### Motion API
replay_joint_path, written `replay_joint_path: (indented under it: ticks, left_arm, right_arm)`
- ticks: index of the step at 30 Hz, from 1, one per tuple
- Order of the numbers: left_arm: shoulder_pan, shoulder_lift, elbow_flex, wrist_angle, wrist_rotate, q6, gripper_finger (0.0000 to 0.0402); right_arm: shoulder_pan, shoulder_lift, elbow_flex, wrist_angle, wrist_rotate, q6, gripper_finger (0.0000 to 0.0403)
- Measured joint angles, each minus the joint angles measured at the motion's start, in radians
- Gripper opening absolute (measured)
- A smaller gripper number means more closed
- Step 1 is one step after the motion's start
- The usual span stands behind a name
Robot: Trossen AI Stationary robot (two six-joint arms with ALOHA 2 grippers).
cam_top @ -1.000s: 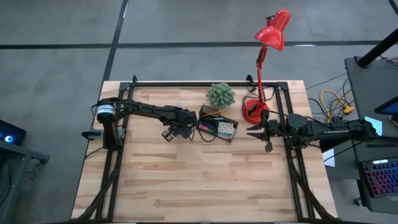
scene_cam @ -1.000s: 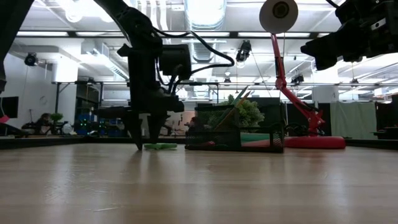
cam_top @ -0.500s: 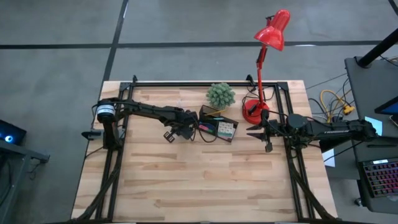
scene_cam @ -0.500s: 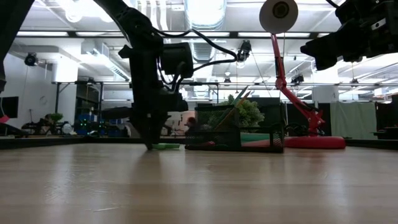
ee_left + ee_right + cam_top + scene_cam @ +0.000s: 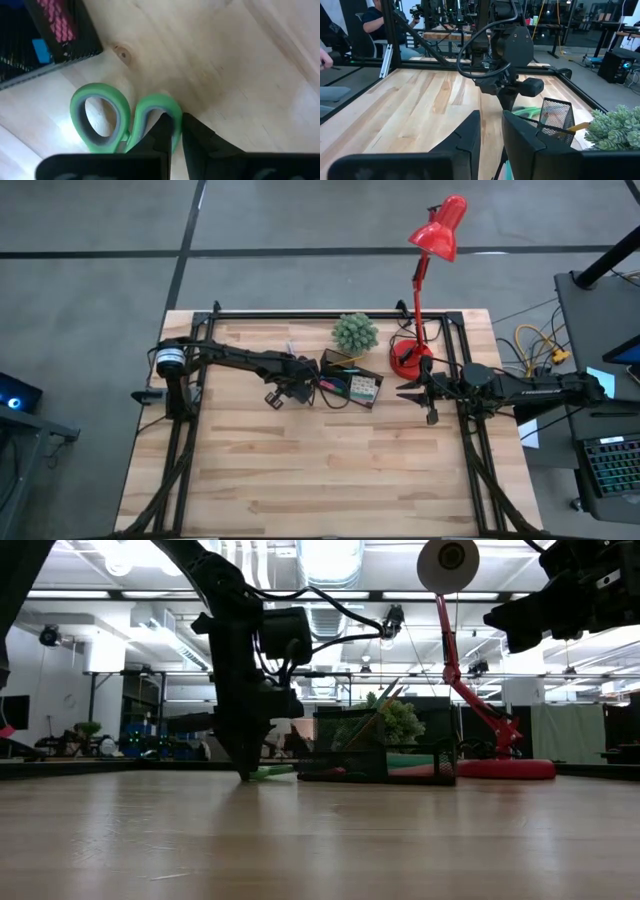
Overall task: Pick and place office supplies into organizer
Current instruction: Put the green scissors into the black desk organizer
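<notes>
Our left gripper [image 5: 172,132] is clamped on the green-handled scissors [image 5: 117,120] — the organizer [image 5: 350,385] seemingly part-filled — lift and placement remain.

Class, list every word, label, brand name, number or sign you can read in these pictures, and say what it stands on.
None can be read. The black mesh organizer, green-handled scissors, red desk lamp and wooden table show no writing. The lit keyboard beside the table is too small to read.
</notes>
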Motion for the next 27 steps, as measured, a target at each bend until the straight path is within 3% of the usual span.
replay_joint_path:
  ticks: [12, 21, 27]
  left_arm:
    - [0.003, -0.187, -0.005, -0.034, -0.035, -0.102, 0.0007]
    - [0.002, -0.285, 0.001, -0.026, -0.072, -0.109, 0.0006]
    - [0.002, -0.363, 0.001, -0.031, -0.077, -0.206, 0.0006]
  right_arm:
    - [0.000, 0.000, 0.000, 0.000, 0.000, 0.000, 0.0084]
    - [0.000, 0.000, 0.000, 0.001, 0.000, 0.000, 0.0071]
    - [0.000, 0.000, 0.000, 0.000, 0.000, 0.000, 0.0069]
